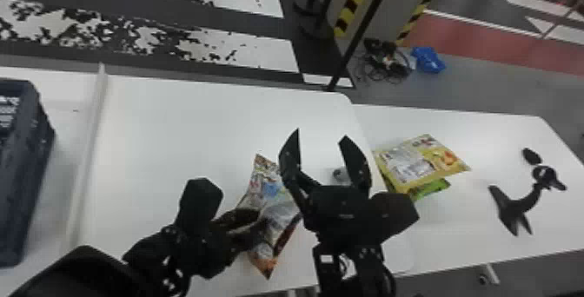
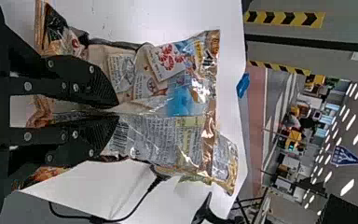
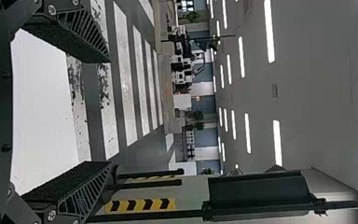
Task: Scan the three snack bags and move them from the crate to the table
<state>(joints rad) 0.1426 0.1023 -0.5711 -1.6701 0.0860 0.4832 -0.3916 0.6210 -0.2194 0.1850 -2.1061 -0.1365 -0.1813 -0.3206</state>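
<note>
Silver, creased and printed with blue and red, the snack bag [image 1: 272, 189] was clamped in the left gripper [image 1: 259, 226] by the table's [image 1: 174, 144] near edge, the right gripper's [image 1: 322, 134] fingers wide apart.

It is bright in here. Long white lights [image 3: 270, 30] glow in rows on the grey ceiling [image 3: 317, 84]. Their light makes the white desk [image 1: 174, 122] shine, with pale, glowing patches on its top. The crinkly snack bag [image 2: 186, 100] has little white sparkles on its folds. The crate [image 1: 26, 166] looks dark, and soft, faint shadows lie on the desk.
</note>
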